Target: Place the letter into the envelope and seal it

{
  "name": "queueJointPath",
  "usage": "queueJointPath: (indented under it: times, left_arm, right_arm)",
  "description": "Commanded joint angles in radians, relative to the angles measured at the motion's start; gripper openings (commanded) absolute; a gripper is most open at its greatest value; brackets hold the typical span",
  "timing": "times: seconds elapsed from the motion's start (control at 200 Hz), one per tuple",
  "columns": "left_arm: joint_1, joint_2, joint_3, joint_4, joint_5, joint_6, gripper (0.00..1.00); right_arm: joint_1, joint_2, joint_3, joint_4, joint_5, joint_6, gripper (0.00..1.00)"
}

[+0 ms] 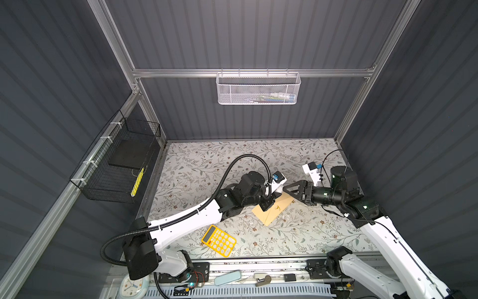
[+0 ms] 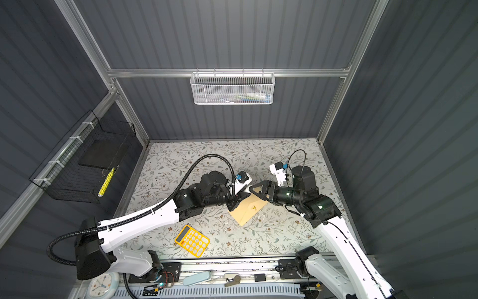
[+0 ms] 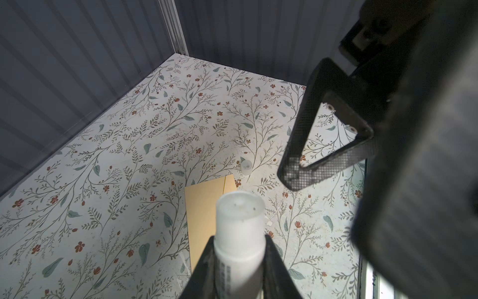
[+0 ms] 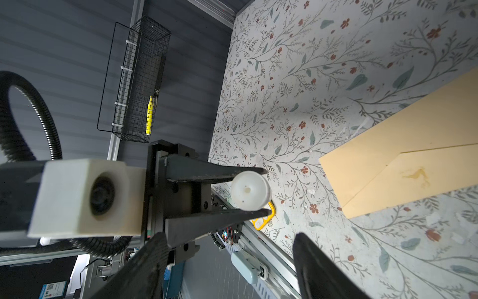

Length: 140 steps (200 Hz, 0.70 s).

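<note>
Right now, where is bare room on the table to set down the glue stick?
Bare: the table's far strip along the back wall, and the front patch between the calculator and the right arm. Crowded: the middle, where the left end effector, holding the glue stick, and the right end effector flank the envelope.

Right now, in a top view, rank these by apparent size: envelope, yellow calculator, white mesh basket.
1. white mesh basket, though it seems to hang nearer the camera
2. envelope, partly covered
3. yellow calculator
</note>
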Motion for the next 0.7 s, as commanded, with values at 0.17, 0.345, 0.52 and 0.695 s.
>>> queueJointPath:
  times: [0.17,0.345,0.52,0.695]
  left_arm:
    - [-0.022,0.014,0.041,0.033,0.033,0.023,0.00]
    - [-0.037,0.023,0.043,0.034,0.021,0.024,0.00]
    - [-0.044,0.032,0.046,0.037,0.010,0.026,0.00]
    - [-0.046,0.036,0.048,0.042,-0.003,0.029,0.00]
  right_arm:
    - [0.021,0.023,-0.050,0.101,0.000,0.047,0.70]
    - [0.033,0.037,-0.060,0.124,0.019,0.061,0.62]
    - [0.048,0.040,-0.076,0.125,0.034,0.064,0.52]
    - [0.054,0.034,-0.089,0.115,0.048,0.066,0.41]
